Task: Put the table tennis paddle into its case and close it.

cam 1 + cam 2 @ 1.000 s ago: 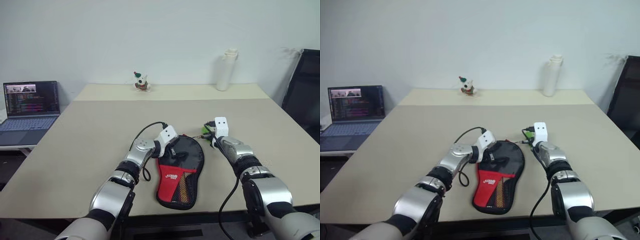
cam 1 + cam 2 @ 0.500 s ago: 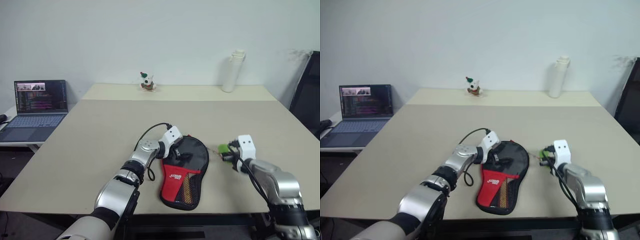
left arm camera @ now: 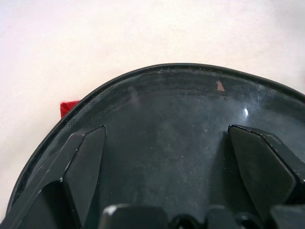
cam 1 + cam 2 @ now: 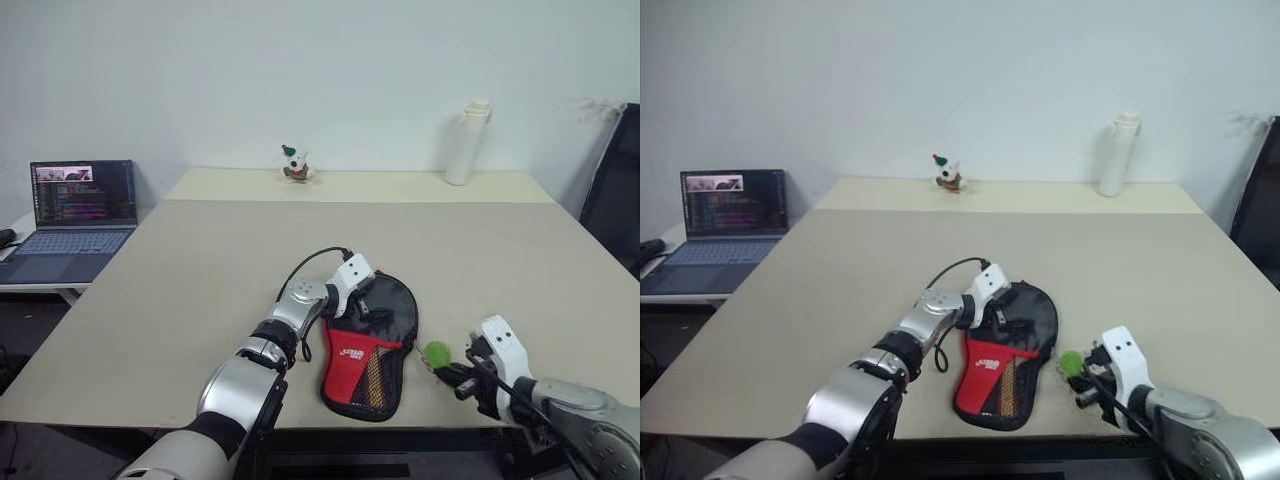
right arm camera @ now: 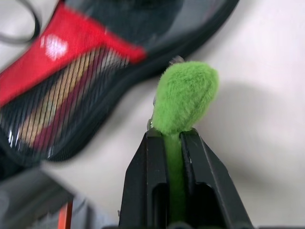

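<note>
case: the paddle-shaped black and red fabric case (image 4: pixel 372 340) lay on the beige table (image 4: pixel 180 260), near its front edge, centre.
axis: long axis ran near to far; round black end far, red logo end near.
paddle: the striped wooden handle of the table tennis paddle (image 4: pixel 372 373) showed through the mesh, inside.
left gripper: left gripper (image 4: pixel 366 297) spread wide, over the round end.
right gripper: right gripper (image 5: pixel 172 143) pinched a fuzzy green zipper pull (image 5: pixel 183 98), just right of the case.
judgement: right arm was nearer for zipping.
</note>
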